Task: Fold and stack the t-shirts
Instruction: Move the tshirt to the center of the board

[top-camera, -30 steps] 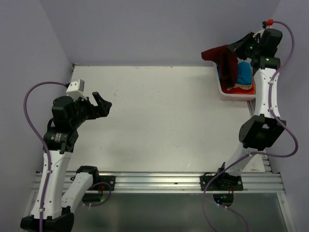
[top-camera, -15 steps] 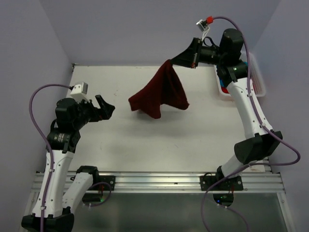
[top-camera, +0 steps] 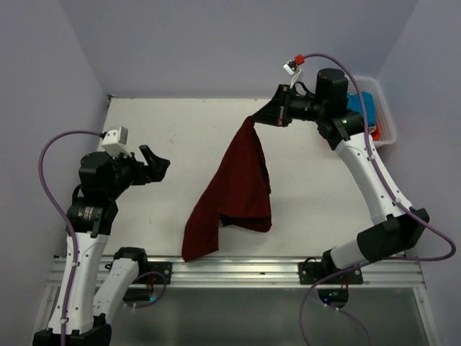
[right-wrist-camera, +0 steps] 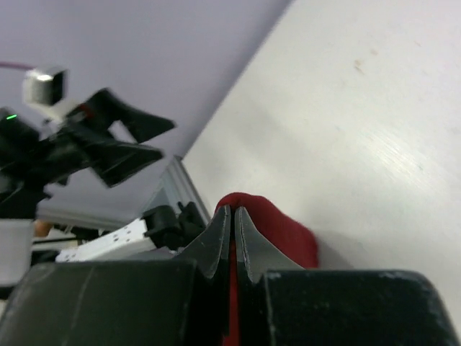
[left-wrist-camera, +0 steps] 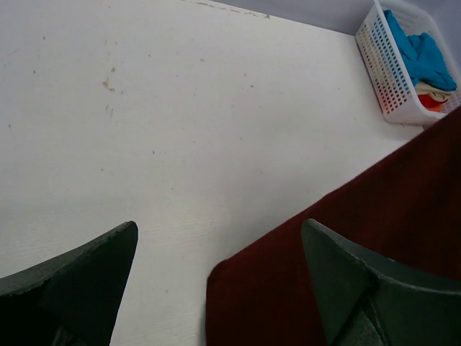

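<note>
The dark maroon t-shirt (top-camera: 238,189) hung over the middle of the table (top-camera: 180,137), pinched at one top corner and trailing in a long, loose drape towards the near edge. Its lowest tip (top-camera: 193,251) lay close to the rail at the front. I could not tell whether that end rested on the tabletop or hung just above it. From the left wrist view, the same shirt (left-wrist-camera: 360,252) filled the lower right corner, its edge running diagonally across the white surface.

The right gripper (top-camera: 253,120) had the cloth. Its two fingers were pressed tightly together, with a fold of maroon (right-wrist-camera: 268,225) caught between them, as the right wrist view showed at the gripper (right-wrist-camera: 232,213). That arm reached out high from the right side, across the far part of the table.

The left gripper (top-camera: 155,163) stood to the left of the shirt, apart from it, with its jaws spread wide and nothing in them. In its own view, the gripper (left-wrist-camera: 220,225) framed bare table and the shirt's edge.

In the far right corner sat the white basket (left-wrist-camera: 382,72), holding a bright blue shirt (left-wrist-camera: 421,54) on top of a cream one (left-wrist-camera: 432,88) and an orange-red one (left-wrist-camera: 431,102).
</note>
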Available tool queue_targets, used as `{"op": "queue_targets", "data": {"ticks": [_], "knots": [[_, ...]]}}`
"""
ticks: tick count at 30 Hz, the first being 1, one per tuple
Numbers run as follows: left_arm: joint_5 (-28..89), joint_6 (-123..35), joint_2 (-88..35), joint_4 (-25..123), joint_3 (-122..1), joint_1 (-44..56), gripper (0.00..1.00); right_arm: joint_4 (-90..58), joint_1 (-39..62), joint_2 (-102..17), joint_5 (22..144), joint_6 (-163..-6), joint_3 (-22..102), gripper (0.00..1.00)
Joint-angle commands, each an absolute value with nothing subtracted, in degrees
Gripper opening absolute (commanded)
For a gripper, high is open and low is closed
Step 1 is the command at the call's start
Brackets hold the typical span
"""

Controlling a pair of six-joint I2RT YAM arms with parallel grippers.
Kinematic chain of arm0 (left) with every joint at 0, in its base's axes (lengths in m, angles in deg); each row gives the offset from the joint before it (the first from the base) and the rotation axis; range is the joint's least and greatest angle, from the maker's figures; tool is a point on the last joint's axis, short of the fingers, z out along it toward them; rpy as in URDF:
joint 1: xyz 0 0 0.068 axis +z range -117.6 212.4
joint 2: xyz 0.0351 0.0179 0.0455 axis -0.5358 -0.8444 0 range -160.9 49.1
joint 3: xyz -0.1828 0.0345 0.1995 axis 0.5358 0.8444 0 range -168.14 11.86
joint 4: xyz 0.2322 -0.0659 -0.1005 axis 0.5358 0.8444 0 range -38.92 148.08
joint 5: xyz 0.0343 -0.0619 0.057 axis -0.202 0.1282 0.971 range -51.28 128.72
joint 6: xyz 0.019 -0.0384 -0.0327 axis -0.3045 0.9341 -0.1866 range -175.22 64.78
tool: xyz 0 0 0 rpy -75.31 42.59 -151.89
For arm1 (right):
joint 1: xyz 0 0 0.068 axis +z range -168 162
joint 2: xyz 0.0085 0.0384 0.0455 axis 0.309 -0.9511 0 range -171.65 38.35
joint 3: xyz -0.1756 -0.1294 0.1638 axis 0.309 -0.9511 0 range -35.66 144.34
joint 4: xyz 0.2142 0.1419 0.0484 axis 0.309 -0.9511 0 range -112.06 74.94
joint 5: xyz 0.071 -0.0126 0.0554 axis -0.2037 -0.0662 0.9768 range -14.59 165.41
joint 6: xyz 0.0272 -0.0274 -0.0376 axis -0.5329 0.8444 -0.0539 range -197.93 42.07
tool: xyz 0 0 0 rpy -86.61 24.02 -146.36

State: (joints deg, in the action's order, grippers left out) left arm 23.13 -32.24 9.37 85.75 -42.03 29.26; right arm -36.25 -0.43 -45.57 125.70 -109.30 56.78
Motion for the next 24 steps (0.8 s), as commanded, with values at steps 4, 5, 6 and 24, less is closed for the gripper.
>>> {"op": "queue_targets", "data": {"ticks": [4, 5, 6, 24], "knots": [[21.0, -31.2, 9.1, 86.2, -39.7, 29.1, 1.00, -55.3, 2.1, -51.7, 98.6, -104.7, 55.0, 0.00], [19.7, -31.2, 9.1, 85.5, -38.6, 29.1, 1.00, -56.5, 2.7, -52.3, 93.6, -104.6, 55.0, 0.00], [18.4, -31.5, 9.1, 85.3, -37.5, 29.1, 1.00, -58.1, 3.7, -53.0, 90.9, -104.5, 54.5, 0.00], [15.9, -33.9, -7.1, 83.7, -30.7, 5.6, 1.00, -57.2, 7.0, -59.3, 77.5, -107.4, 56.4, 0.00]]}}
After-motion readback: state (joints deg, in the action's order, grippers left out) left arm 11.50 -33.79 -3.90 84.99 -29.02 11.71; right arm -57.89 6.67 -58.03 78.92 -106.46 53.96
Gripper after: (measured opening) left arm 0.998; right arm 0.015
